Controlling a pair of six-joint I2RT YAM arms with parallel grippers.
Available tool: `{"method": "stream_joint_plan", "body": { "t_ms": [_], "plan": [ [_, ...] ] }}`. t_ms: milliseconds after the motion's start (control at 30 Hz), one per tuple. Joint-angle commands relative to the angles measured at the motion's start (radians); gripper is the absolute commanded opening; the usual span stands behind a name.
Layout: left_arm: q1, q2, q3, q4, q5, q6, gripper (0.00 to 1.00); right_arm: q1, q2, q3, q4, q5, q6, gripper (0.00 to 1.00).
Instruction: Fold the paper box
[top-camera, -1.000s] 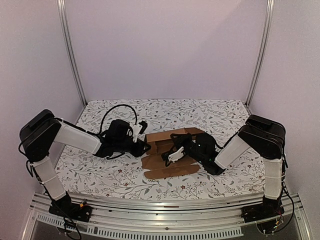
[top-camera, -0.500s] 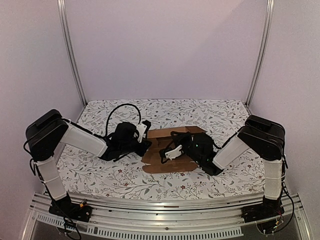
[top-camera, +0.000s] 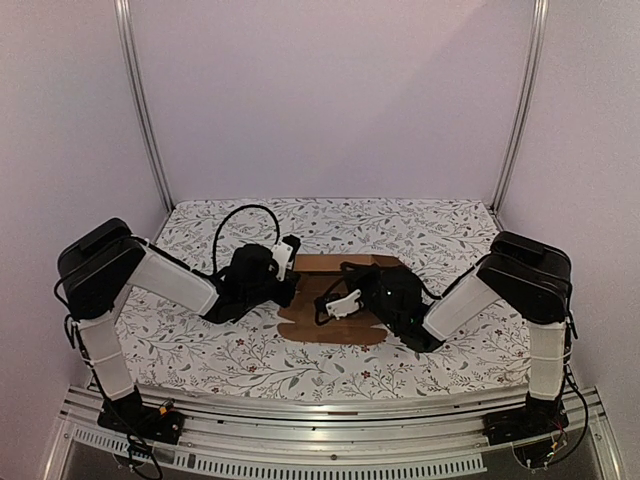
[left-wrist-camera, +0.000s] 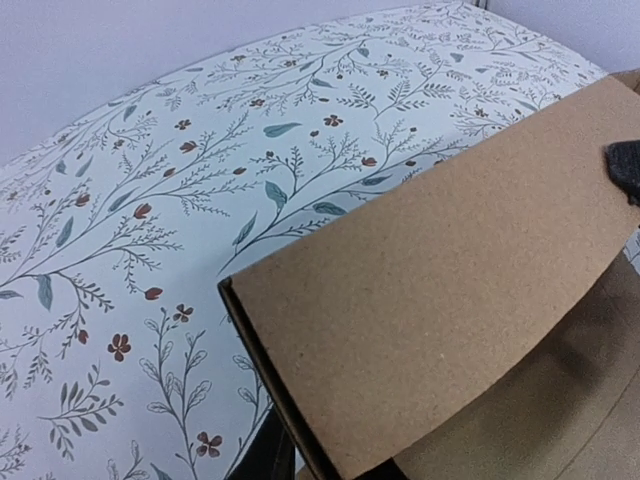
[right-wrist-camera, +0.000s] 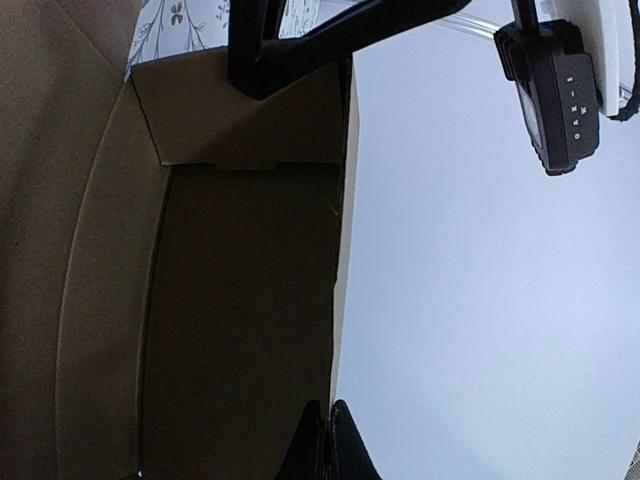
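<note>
A paper box (top-camera: 318, 328) of plain brown cardboard is seen lying partly folded between the two grippers, in the middle of the table. Its board is matt, finely grained and unmarked. From above, flat flaps are spread on the near side, below both grippers, and raised walls are seen on the far side. In the left wrist view a broad panel (left-wrist-camera: 440, 290) with one rounded corner and a dark cut edge is held up directly ahead of the left gripper (top-camera: 287, 285). Two dark fingertips are glimpsed, one on each side of that panel's edge. How far these jaws are parted, and whether the panel is clamped, cannot be told. The right gripper (top-camera: 330, 308) is placed inside the box, just right of the left gripper. Its fingertips (right-wrist-camera: 327, 445) are pressed fully together at the top edge of an upright wall (right-wrist-camera: 230, 300). Whether the board is nipped between them cannot be told. Ahead of the right gripper, a shadowed trough with a creased, notched end flap is shown, and the left gripper's black fingers are seen beyond it. A black oblong module (right-wrist-camera: 560, 90) with small white lettering is seen up and to the right of them. The box is supported by a tablecloth (top-camera: 240, 350) printed with grey-green twigs, leaves and small rust-red flowers on white. Plain pale lavender walls (top-camera: 330, 100) are seen behind and beside the arms. Two slanted aluminium posts (top-camera: 140, 100) (top-camera: 520, 100) are set at the back corners. A slotted metal rail (top-camera: 330, 420) is run along the near edge, under the arm bases.
</note>
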Motion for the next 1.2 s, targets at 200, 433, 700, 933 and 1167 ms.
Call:
{"method": "stream_joint_plan", "body": {
  "t_ms": [200,433,700,933,1167],
  "plan": [
    [-0.007,0.075,0.054,0.174,-0.010,0.018,0.10,0.039,-0.020,0.038,-0.149,0.085,0.108,0.00],
    [-0.006,0.078,0.060,0.170,-0.003,0.017,0.05,0.042,-0.122,0.060,-0.371,0.120,0.218,0.01],
    [0.006,0.097,0.101,0.119,0.030,0.011,0.04,0.057,-0.246,0.188,-0.877,0.199,0.409,0.19],
    [0.022,0.121,0.157,0.047,0.089,0.012,0.04,0.062,-0.263,0.475,-1.610,0.026,0.711,0.51],
    [0.025,0.139,0.214,-0.053,0.141,0.051,0.05,0.061,-0.321,0.647,-1.972,-0.169,0.876,0.65]
  ]
}}
